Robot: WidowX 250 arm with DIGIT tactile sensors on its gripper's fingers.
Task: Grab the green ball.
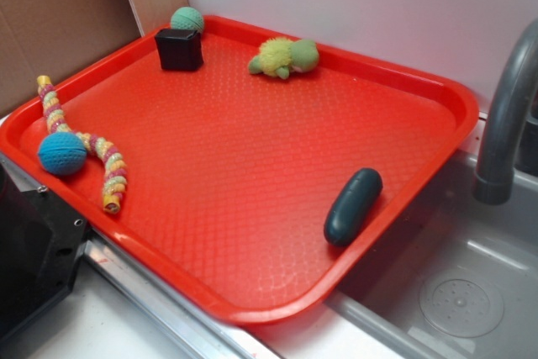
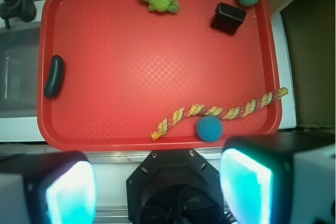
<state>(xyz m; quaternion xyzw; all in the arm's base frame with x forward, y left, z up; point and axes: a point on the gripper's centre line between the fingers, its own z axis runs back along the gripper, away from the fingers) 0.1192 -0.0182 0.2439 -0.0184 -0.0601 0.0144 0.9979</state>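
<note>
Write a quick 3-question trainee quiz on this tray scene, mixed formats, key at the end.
1. True or false: the green ball sits in a tray corner, right behind the black box.
2. Multiple choice: what lies against the striped rope? A) the blue ball B) a metal spoon C) a glass cup
3. Fill in: the dark oblong object lies near the red tray's edge closest to the ____.

Key
1. True.
2. A.
3. Sink, the side with the faucet. The gripper is open, off the tray on the blue ball's side, holding nothing.
</note>
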